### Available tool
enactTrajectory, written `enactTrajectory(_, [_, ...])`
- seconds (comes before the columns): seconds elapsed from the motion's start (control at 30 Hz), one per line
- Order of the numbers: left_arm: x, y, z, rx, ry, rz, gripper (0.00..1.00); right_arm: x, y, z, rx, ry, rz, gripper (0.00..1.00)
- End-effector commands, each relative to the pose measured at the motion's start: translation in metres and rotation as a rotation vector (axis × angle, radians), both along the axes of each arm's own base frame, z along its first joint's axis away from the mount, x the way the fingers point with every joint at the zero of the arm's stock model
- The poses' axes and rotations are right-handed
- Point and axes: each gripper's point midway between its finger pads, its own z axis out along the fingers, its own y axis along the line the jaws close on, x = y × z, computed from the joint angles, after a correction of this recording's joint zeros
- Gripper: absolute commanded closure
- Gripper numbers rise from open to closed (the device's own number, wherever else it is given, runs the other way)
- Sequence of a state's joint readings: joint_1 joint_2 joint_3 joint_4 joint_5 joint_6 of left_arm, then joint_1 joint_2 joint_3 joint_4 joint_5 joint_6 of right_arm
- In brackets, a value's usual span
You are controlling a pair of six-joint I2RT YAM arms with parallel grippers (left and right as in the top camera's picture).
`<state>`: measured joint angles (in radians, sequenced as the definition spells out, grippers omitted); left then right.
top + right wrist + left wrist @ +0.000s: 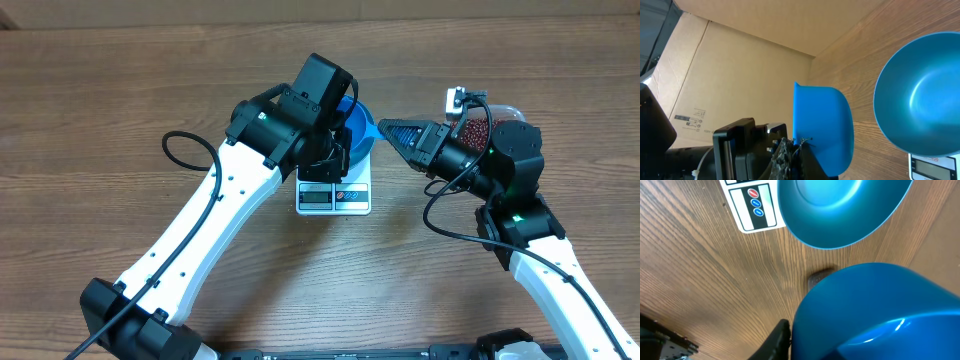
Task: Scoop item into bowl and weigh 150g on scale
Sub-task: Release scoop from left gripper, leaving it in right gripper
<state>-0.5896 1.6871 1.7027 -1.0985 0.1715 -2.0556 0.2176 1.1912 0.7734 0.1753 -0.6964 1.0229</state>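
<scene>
The right end effector [790, 150] is clamped on the small blue scoop [822, 127], just beside the blue bowl [920, 100] sitting on the white scale [334, 196]. The beans [480, 125] lie in a clear tub [505, 110] by the right arm. The left end effector [335, 158] hangs over the scale, and I cannot tell how wide it is.

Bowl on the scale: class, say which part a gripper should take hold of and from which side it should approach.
Probably the bowl by its rim, pinched from above, one finger inside and one outside: it stands upright, round, glossy, and likely too wide to span. Approach its left side; the scoop in the right gripper crowds the right.
</scene>
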Motion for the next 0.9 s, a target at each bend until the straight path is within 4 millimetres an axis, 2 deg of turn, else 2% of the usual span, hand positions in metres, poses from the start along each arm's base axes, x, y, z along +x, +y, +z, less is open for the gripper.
enactTrajectory(0.0, [0.0,-0.005,0.003,-0.012,0.0,0.001,0.4,0.001,0.001,0.009,-0.001,-0.028,-0.001,0.96])
enactTrajectory(0.03, [0.0,-0.005,0.003,-0.012,0.0,0.001,0.21,0.001,0.001,0.009,-0.002,-0.029,0.0,0.96])
enactTrajectory(0.07, [0.0,-0.005,0.003,-0.011,0.0,0.001,0.07,0.001,0.001,0.009,-0.003,-0.03,0.0,0.96])
enactTrajectory(0.1, [0.0,-0.005,0.003,-0.011,0.0,0.001,0.0,0.001,0.001,0.009,-0.003,-0.03,0.0,0.96])
enactTrajectory(0.3, [0.001,-0.004,0.005,0.007,-0.032,-0.054,0.01,0.001,0.001,0.007,-0.036,-0.061,0.005,0.96])
enactTrajectory(0.43, [0.002,0.002,0.013,0.018,-0.08,-0.102,0.0,0.004,-0.004,-0.002,-0.069,-0.045,-0.028,0.96])
enactTrajectory(0.53, [0.005,0.017,0.031,0.043,-0.17,-0.153,0.0,0.008,-0.013,-0.013,-0.108,-0.021,-0.063,0.96])
enactTrajectory(0.7, [0.008,0.048,0.065,0.15,-0.364,-0.257,0.0,0.011,-0.022,-0.019,-0.152,-0.033,-0.075,0.96])
enactTrajectory(0.87, [0.009,0.068,0.082,0.284,-0.509,-0.427,0.0,0.011,-0.025,-0.022,-0.188,-0.06,-0.072,0.96])
